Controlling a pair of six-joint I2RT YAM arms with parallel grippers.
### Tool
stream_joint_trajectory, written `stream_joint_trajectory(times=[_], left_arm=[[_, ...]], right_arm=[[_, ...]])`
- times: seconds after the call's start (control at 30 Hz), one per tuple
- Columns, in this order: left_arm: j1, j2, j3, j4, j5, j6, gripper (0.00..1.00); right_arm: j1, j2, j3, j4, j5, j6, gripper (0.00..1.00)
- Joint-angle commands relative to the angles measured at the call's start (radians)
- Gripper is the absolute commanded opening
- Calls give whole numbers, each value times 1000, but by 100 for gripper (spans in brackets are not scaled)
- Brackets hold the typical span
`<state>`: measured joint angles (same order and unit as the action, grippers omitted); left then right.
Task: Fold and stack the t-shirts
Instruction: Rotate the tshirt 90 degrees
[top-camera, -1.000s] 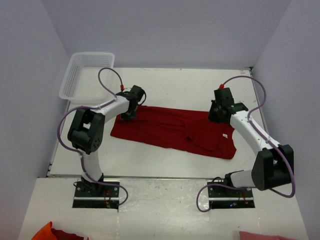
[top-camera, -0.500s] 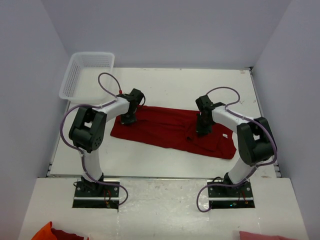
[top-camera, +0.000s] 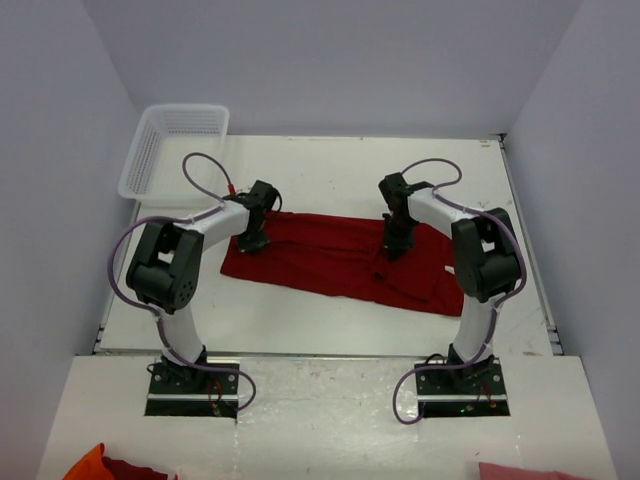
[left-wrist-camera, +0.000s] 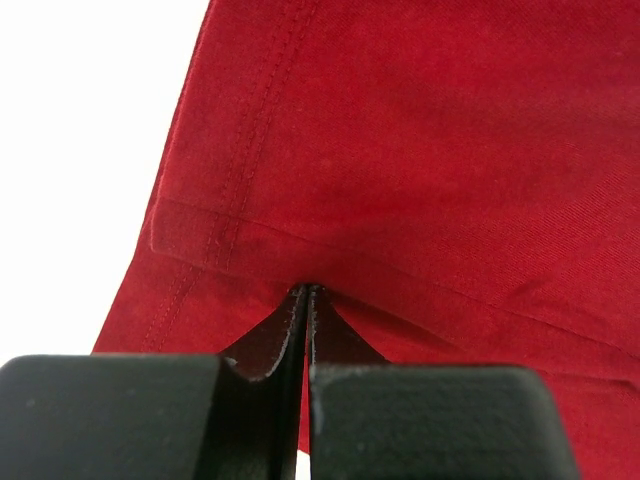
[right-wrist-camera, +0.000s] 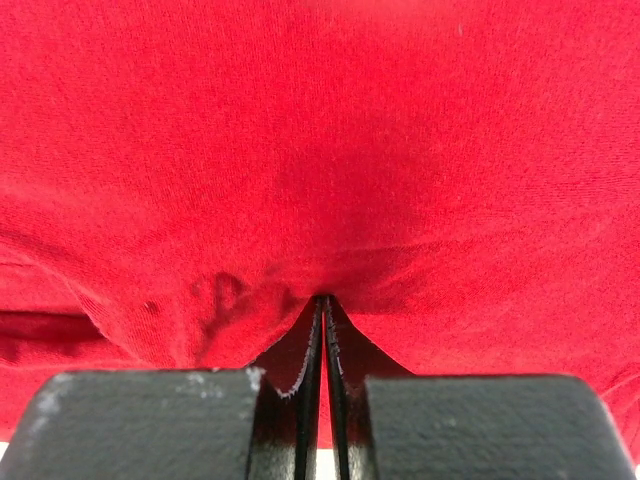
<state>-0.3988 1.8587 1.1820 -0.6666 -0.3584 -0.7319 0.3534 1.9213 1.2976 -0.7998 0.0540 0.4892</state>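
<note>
Dark red t-shirt (top-camera: 330, 262) is lying flat on the table (top-camera: 330, 170). L gripper (left-wrist-camera: 305, 292) is pinching its left-end hem, fingers squeezed tight on the cloth. R gripper (right-wrist-camera: 322, 300) is clamping a bit of fabric toward the right side.

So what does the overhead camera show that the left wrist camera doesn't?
Only the overhead view shows the whole t-shirt spread across the table, the white basket at the far left corner, and the right gripper down on the cloth. Only the left wrist view shows the stitched hem and the fingers shut, pinching a fold. Both show the left gripper at one end of the dark red shirt.
</note>
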Motion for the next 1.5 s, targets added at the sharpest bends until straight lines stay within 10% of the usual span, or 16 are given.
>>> stream_joint_trajectory(times=[0.0, 0.8, 1.2, 1.47], left_arm=[[3, 39, -105, -64, 157, -46, 0], [-264, -147, -265, -79, 110, -70, 0], [-480, -296, -37, 14, 30, 77, 0], [-447, 32, 374, 236, 436, 347, 3]], right_arm=[[6, 36, 80, -59, 23, -21, 3], [-39, 409, 863, -256, 84, -113, 4], [-90, -188, 711, -151, 332, -126, 7], [-140, -534, 445, -208, 248, -51, 0]])
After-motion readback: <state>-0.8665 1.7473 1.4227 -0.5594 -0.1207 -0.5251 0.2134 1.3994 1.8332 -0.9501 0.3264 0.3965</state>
